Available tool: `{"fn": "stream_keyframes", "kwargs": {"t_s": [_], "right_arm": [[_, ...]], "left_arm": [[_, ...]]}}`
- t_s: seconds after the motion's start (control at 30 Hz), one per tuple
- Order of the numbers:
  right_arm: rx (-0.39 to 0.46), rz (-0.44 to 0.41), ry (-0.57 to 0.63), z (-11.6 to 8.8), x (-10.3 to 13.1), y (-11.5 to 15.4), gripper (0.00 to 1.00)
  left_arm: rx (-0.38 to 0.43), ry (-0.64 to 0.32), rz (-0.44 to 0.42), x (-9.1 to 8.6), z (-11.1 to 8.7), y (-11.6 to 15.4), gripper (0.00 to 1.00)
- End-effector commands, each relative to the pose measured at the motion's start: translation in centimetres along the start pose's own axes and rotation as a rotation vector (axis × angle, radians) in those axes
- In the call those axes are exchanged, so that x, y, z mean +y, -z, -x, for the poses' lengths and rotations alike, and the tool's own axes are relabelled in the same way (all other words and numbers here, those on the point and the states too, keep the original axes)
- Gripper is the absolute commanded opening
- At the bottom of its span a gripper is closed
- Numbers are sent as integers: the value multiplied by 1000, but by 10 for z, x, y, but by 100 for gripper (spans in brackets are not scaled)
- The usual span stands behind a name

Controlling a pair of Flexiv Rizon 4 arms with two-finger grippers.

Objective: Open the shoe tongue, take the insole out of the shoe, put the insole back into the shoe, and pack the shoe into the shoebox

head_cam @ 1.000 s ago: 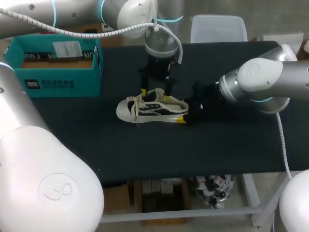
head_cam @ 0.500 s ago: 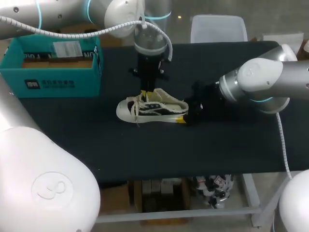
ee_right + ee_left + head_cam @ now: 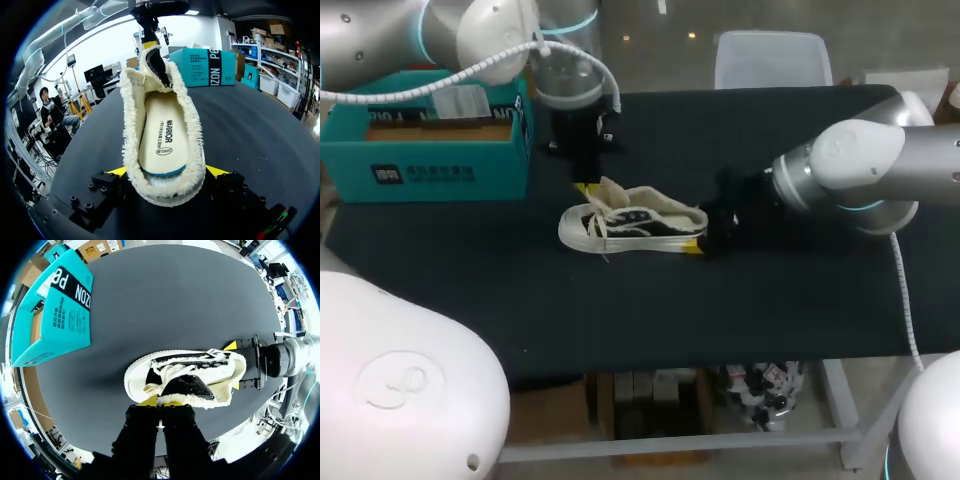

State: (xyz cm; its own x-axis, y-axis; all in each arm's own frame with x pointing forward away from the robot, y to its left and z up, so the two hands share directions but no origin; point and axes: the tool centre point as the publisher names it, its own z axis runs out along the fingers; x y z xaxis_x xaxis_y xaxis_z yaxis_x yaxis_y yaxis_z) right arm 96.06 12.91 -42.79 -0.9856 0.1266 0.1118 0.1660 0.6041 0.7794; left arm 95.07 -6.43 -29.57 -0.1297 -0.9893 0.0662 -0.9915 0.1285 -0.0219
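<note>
A white and black fleece-lined shoe (image 3: 640, 226) lies on its sole mid-table, toe to the left. My left gripper (image 3: 586, 187) hangs over its far side, shut on the tip of the tongue (image 3: 608, 190) and holding it lifted back from the opening. From the left wrist, the closed yellow tips (image 3: 161, 402) pinch the dark tongue (image 3: 186, 385). My right gripper (image 3: 701, 243) sits at the heel, with a finger against each side. From there, the right gripper (image 3: 166, 171) straddles the heel and the cream insole (image 3: 162, 134) lies flat inside the shoe (image 3: 131, 125), with the tongue (image 3: 152, 61) raised by the left gripper (image 3: 149, 46).
The teal shoebox (image 3: 430, 150) stands open at the table's back left, a short way behind the toe; it also shows as the shoebox (image 3: 60, 315) and the shoebox (image 3: 205, 67). Bare black tabletop (image 3: 770, 310) spreads in front of and to the right of the shoe.
My left gripper closed on the tongue, then swung left toward the box, drawing the tongue up and back. The shoe's toe barely moved. The right arm stayed still.
</note>
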Motion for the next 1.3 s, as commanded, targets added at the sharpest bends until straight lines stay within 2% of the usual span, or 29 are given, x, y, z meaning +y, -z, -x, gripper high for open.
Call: {"fn": "stream_keyframes", "kwargs": {"t_s": [0.03, 0.13, 0.23, 0.37, 0.5, 0.53, 0.57, 0.63, 0.67, 0.7, 0.87, 0.97, 1.0, 1.03, 1.1, 1.13, 1.27, 1.3], "right_arm": [[2, -1, 0, 3, -8, 0, 0], [2, -1, 0, 3, -8, 0, 0], [2, -1, 0, 3, -8, 0, 0], [2, -1, 0, 3, -8, 0, 0], [2, -1, 0, 3, -8, 0, 0], [2, -1, 0, 3, -8, 0, 0], [2, -1, 0, 3, -8, 0, 0], [2, -1, 0, 3, -8, 0, 0], [2, -1, 0, 3, -8, 0, 0], [2, -1, 0, 3, -8, 0, 0], [2, -1, 0, 3, -8, 0, 0], [2, -1, 0, 3, -8, 0, 0], [2, -1, 0, 3, -8, 0, 0], [2, -1, 0, 3, -8, 0, 0], [2, -1, 0, 3, -8, 0, 0], [2, -1, 0, 3, -8, 0, 0], [2, -1, 0, 3, -8, 0, 0], [2, -1, 0, 3, -8, 0, 0]], "left_arm": [[181, 20, -54, 5, 36, 2, 0], [196, 23, -46, 3, 39, -1, 0], [209, 1, -38, 0, 31, 0, 0], [212, -54, -33, -4, 13, 7, 0], [217, -148, -48, -7, -9, 16, 0], [222, -177, -48, -7, -14, 19, 3], [216, -192, -57, -6, -19, 23, 22], [225, -244, -51, -4, -27, 30, 50], [223, -250, -51, -4, -31, 33, 82], [211, -263, -57, -3, -35, 35, 100], [185, -322, -48, -4, -50, 37, 100], [187, -404, -59, -3, -60, 40, 100], [199, -448, -51, -2, -63, 41, 96], [199, -480, -55, -2, -66, 43, 61], [193, -548, -50, -4, -72, 43, 6], [189, -589, -60, -4, -74, 43, 0], [182, -731, -34, -6, -82, 40, 0], [190, -801, -23, -7, -83, 39, 0]]}}
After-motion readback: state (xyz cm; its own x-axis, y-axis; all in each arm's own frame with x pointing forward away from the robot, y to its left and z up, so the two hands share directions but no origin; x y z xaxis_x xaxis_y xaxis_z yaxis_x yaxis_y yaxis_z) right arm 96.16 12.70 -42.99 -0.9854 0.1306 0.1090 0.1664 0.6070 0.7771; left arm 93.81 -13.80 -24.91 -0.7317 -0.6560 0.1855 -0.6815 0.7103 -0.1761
